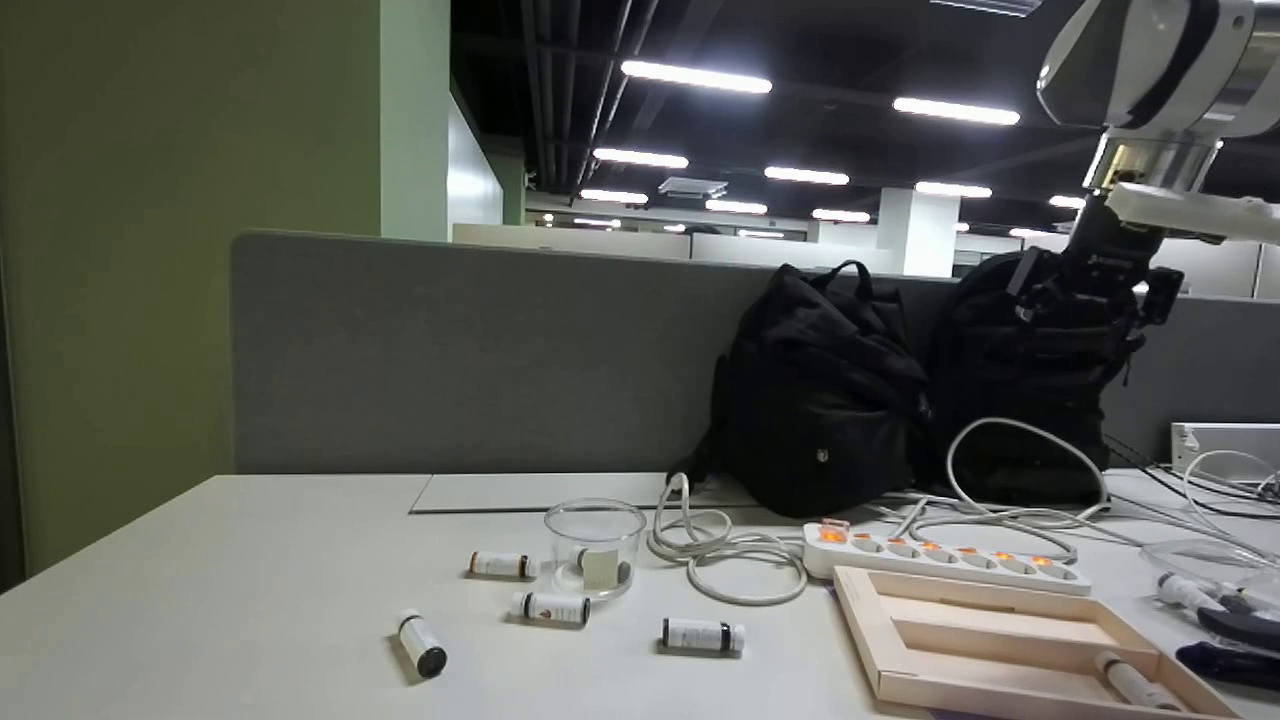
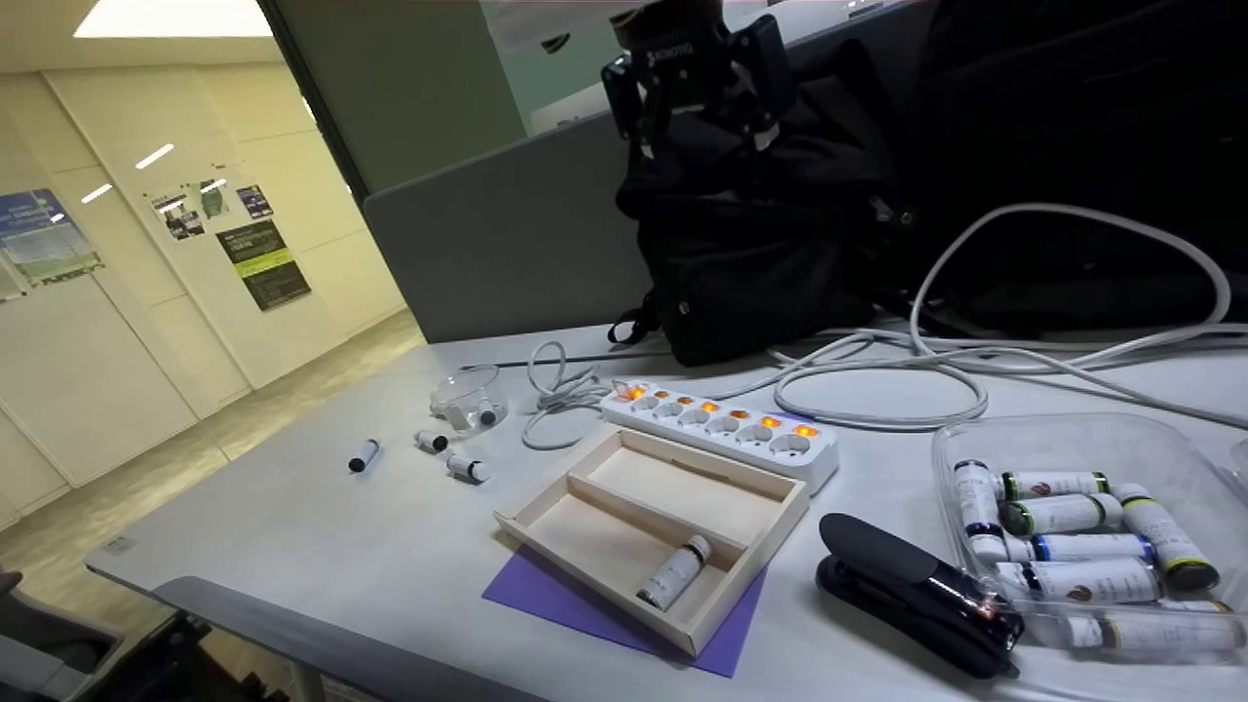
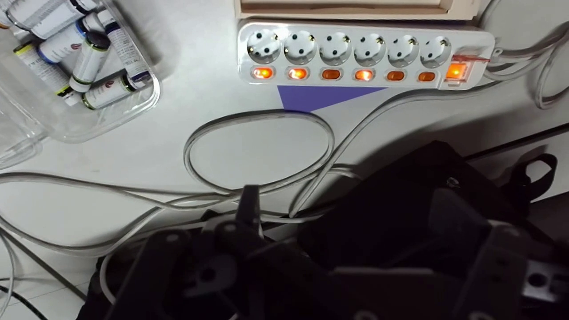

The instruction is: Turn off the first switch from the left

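Observation:
The white power strip point(image 3: 366, 55) lies along the wooden tray. In the wrist view its leftmost small switch point(image 3: 262, 73) glows orange, as do the second from the left point(image 3: 297, 74) and the fourth point(image 3: 364, 75). The other small switches are dark. The larger end switch point(image 3: 456, 71) is lit, with a clear flap beside it; in an exterior view this lit switch point(image 2: 636, 392) is at the strip's left end. My gripper point(image 3: 351, 200), seen also in both exterior views point(image 1: 1085, 305) point(image 2: 706, 144), is open and empty, high above the table near the backpacks, apart from the strip.
A wooden tray point(image 2: 595, 499) with one vial adjoins the strip. Two black backpacks point(image 1: 820, 400) point(image 1: 1030, 400) lean on the grey partition point(image 1: 480, 360). White cables point(image 3: 262, 116) loop beside the strip. A stapler point(image 2: 907, 595), a clear box of vials point(image 2: 1072, 429) and a clear cup point(image 1: 597, 545) stand around.

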Action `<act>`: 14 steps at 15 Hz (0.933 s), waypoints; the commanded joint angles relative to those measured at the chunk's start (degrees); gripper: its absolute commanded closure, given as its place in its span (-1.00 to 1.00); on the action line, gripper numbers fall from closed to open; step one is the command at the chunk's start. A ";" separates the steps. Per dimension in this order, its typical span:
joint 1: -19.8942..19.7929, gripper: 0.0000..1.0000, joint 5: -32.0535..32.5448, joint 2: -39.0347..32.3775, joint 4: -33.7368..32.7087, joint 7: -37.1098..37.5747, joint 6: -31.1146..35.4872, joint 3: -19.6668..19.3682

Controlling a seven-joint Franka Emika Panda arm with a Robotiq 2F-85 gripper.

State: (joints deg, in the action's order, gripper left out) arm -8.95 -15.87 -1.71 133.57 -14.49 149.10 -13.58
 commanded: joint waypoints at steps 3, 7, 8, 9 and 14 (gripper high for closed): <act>-2.93 -0.02 -6.11 -11.92 -3.35 -3.64 6.91 2.99; -6.44 0.50 -4.39 -21.20 -5.44 -1.97 9.22 5.89; -7.36 0.67 -4.28 -23.57 -6.38 -1.91 9.84 6.83; -8.15 0.79 -3.86 -25.69 -7.37 -1.85 10.85 7.68; -9.90 1.00 -0.03 -34.00 -13.95 0.41 13.57 9.62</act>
State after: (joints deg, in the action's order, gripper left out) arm -17.14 -18.44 -31.53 124.88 -16.81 162.34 -5.44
